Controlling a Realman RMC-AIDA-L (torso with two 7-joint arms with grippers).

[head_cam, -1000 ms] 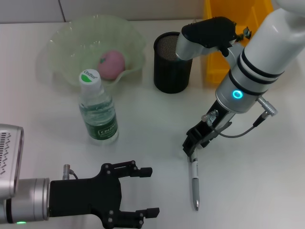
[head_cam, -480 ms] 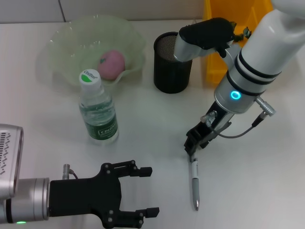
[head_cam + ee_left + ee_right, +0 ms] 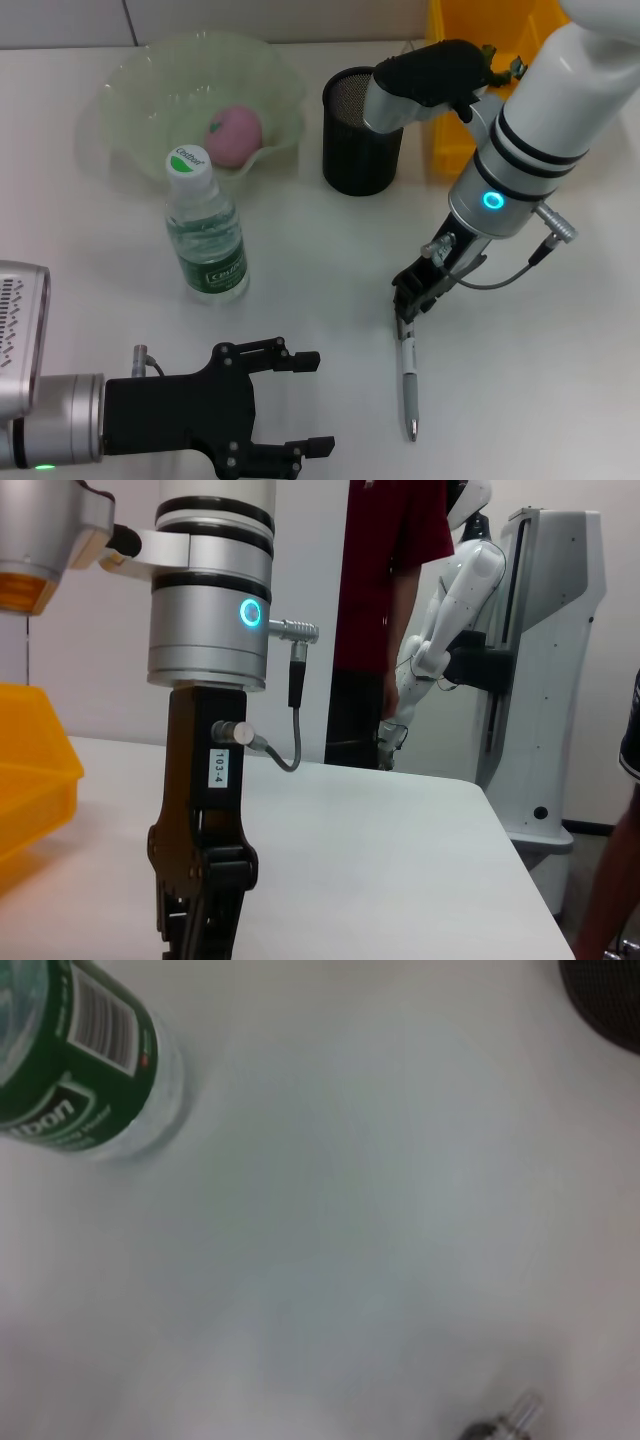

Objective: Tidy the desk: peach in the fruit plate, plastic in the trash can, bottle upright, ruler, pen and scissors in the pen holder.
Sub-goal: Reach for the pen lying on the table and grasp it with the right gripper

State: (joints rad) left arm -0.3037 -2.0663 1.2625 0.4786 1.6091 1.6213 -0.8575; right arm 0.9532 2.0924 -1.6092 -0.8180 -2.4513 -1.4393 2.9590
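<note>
Right tool (image 3: 406,311) at pen (image 3: 408,387) top end

Pen's (image 3: 408,385) upper end behind right tool (image 3: 404,318)

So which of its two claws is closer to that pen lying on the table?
The right. The right gripper is down at the pen's upper end, right over it. The left gripper sits open, low at the desk's near edge, off to the pen's left.

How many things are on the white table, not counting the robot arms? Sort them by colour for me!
Green: 2, the fruit plate and the bottle
Pink: 1, the peach
Black: 1, the pen holder
Yellow: 1, the trash can
Silver: 1, the pen
Total: 6
</note>
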